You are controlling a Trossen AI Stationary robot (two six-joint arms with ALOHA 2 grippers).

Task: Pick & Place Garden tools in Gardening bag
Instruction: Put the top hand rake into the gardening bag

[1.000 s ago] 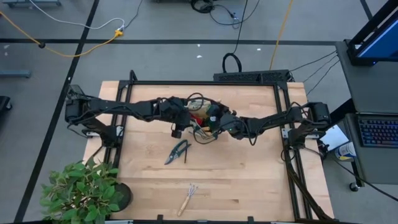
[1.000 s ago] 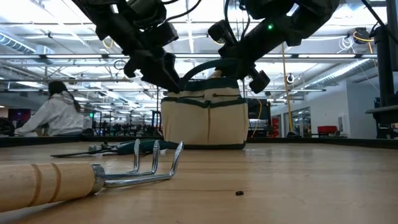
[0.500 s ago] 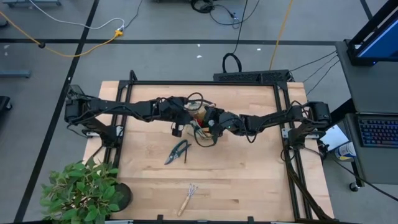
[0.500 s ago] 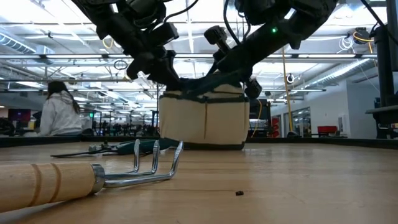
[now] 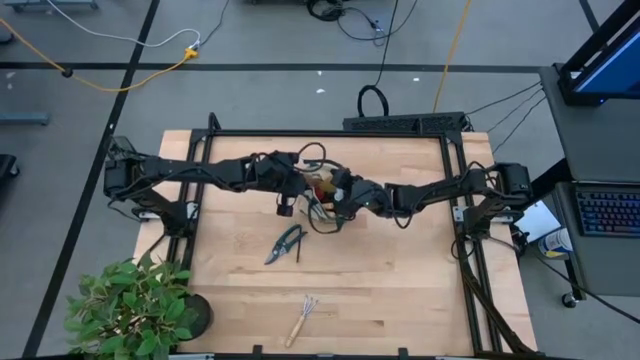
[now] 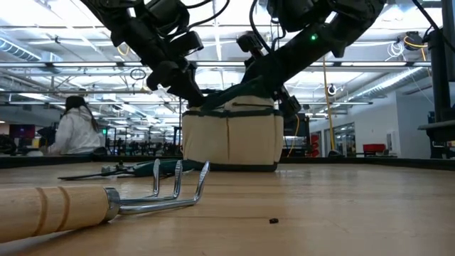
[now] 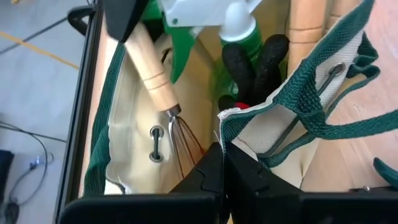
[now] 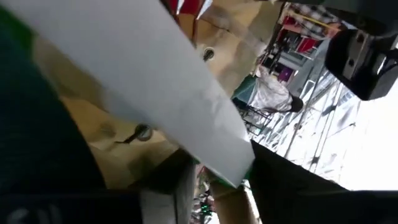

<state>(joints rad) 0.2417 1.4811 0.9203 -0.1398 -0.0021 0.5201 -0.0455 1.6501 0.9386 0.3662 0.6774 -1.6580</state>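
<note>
Plainly, the left gripper (image 7: 222, 163), jaws together on the gardening bag (image 6: 231, 136) rim, could tip it if the right gripper (image 5: 343, 195), part open at the bag's mouth, snags mid-frame.

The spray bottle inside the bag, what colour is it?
The spray bottle is green with a white top, seen best in the left wrist view.

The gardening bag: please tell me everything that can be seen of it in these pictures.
The gardening bag is a small round tote of beige fabric with dark green woven trim and loop handles. It stands upright on the wooden table, between both arms. The left gripper is shut on its rim; the right gripper is at its opening. Inside are a green spray bottle with a white top, a wooden-handled tool and a dark glove.
</note>
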